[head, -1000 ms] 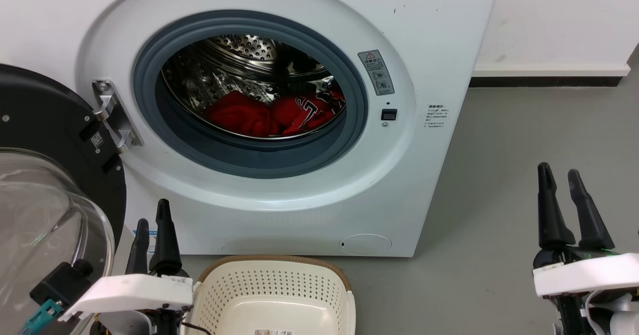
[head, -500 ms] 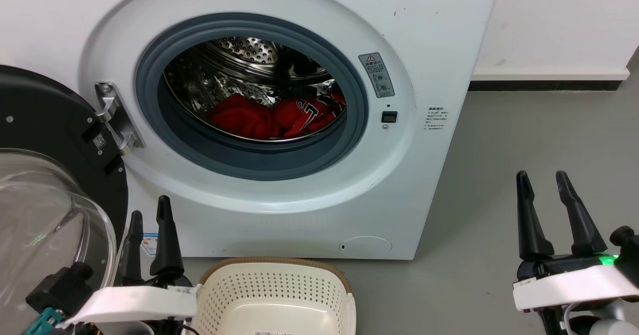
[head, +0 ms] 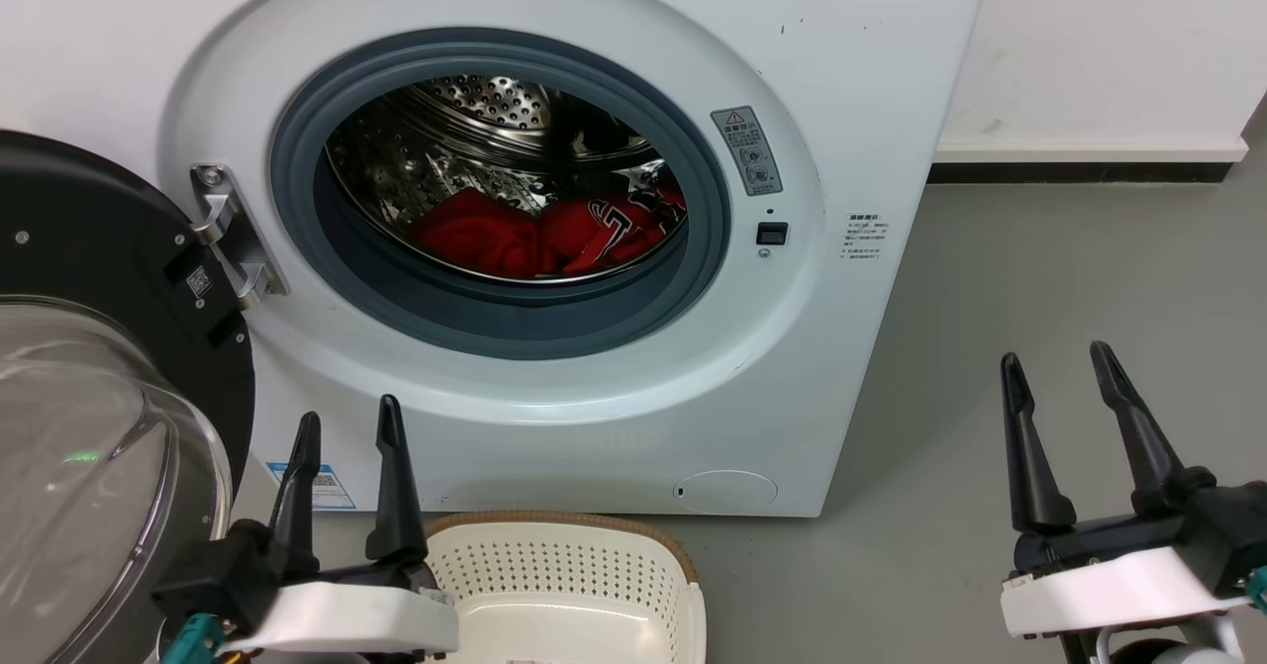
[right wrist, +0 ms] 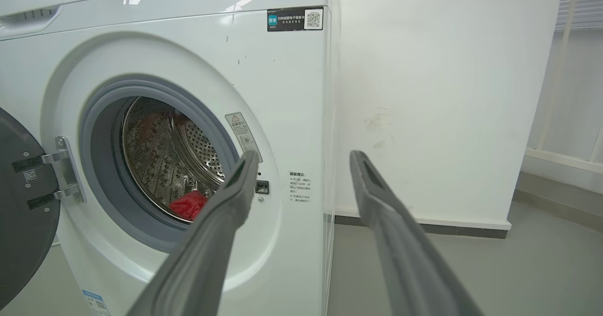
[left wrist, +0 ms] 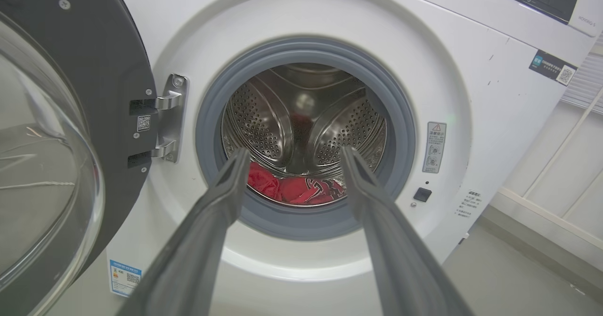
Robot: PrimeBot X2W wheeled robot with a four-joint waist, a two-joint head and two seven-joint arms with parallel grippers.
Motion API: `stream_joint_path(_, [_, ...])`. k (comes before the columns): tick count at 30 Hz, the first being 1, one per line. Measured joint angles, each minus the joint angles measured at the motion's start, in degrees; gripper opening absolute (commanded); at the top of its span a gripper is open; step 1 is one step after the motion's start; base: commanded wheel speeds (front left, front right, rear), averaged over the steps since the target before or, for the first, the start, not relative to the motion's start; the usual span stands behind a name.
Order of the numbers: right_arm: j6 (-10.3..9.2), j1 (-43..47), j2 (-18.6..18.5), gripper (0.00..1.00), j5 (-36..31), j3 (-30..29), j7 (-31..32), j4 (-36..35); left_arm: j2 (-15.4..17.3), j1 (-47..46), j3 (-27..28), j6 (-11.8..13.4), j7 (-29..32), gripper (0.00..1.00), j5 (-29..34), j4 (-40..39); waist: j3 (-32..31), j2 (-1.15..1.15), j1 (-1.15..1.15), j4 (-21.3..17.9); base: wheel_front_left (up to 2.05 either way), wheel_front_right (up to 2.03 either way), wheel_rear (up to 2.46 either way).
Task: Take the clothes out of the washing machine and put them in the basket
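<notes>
The white washing machine [head: 841, 100] stands in front of me with its round door [head: 89, 367] swung open to the left. Two red clothes lie at the bottom of the steel drum: a plain one [head: 475, 234] on the left and a lettered jersey [head: 619, 224] on the right. The same clothes [left wrist: 301, 189] sit between my left fingers in the left wrist view, far off. The cream basket [head: 564, 585] rests on the floor below the machine. My left gripper [head: 348, 422] stands open beside the basket's left rim. My right gripper [head: 1054, 362] stands open over the floor at the right.
Grey floor [head: 1069, 268] stretches to the right of the machine, up to a white wall [head: 1109, 41] with a dark skirting. The glass bowl of the open door bulges toward me at the lower left.
My left gripper has moved right toward the basket and its fingers have stayed open. My right gripper has shifted left and stayed open. The head view tilted slightly.
</notes>
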Motion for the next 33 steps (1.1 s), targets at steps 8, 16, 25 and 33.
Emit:
stream_joint_path(8, [0.00, 1.2, 0.0, 1.00, -3.8, 0.2, -1.0, 1.6, 1.7, 0.6, -3.3, 3.4, -1.1, 1.00, 4.0, 1.6, -0.3, 0.00, -0.01, 0.0, 0.00, 0.00, 0.00])
stream_joint_path(16, [0.00, 2.1, 0.0, 1.00, -8.4, 1.0, -2.0, 3.7, 2.3, 1.2, -5.0, 4.0, -2.1, 1.00, 7.4, 2.8, -0.6, 0.00, -0.01, 0.0, 0.00, 0.00, 0.00])
stream_joint_path(25, [0.00, 2.5, 0.0, 1.00, -14.1, 2.0, -3.0, 5.1, 2.6, 2.0, -6.2, 3.8, -3.2, 1.00, 11.9, 5.3, -0.9, 0.00, -0.01, 0.0, 0.00, 0.00, 0.00])
stream_joint_path(33, [0.01, 3.3, 0.0, 1.00, -15.0, 2.3, -4.0, 5.7, 3.1, 2.4, -7.3, 5.2, -4.0, 1.00, 15.9, 5.8, -1.2, 0.00, -0.01, 0.0, 0.00, 0.00, 0.00])
